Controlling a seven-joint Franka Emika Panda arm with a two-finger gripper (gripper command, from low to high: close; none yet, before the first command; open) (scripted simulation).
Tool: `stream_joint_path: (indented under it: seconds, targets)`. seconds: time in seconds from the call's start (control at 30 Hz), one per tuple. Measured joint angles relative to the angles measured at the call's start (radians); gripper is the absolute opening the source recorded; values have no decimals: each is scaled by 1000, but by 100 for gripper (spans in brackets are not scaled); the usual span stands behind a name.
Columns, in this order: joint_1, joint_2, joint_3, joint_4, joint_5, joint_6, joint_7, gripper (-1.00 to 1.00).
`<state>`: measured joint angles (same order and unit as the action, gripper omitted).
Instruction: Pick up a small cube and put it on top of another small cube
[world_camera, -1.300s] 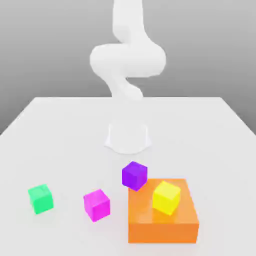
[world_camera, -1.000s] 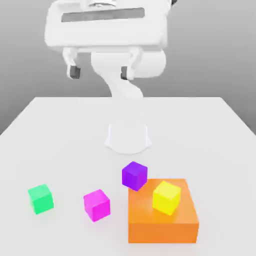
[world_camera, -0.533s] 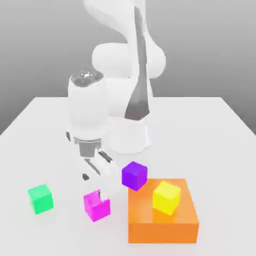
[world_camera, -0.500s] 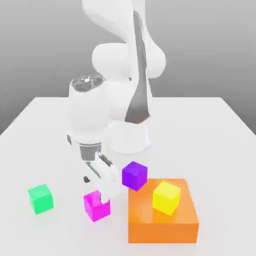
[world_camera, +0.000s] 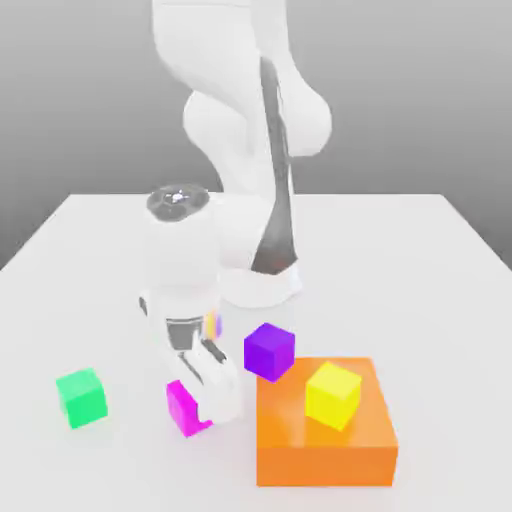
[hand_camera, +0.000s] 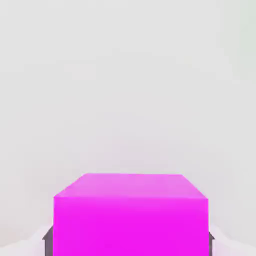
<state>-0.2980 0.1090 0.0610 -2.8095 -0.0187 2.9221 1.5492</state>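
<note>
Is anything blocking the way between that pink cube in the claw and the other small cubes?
Nothing visible does. The claw is shut on the magenta cube; bare white table separates it from the green cube and the purple cube.

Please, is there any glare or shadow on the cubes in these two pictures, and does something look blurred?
Exterior view: soft even light, faint shadows on the table, pale sheen on the orange block. Hand view: the magenta cube is flatly lit, top lighter than front, no glare; its edges look slightly soft.
</note>
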Motion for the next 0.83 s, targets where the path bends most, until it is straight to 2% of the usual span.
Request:
stream_joint_path:
  seconds: [0.1, 0.4, 0.47, 0.57, 0.6, 0.83]
  targets:
    - [16, -97, 20, -1, 10, -98, 4, -100]
    - [241, -315, 190, 155, 98, -466, 90, -100]
    - [252, -286, 209, 157, 91, -442, 107, -100]
    - [251, -197, 218, 140, 60, -337, 133, -100]
    - [251, -177, 219, 136, 54, -313, 139, 100]
    - [251, -179, 219, 137, 53, -317, 140, 100]
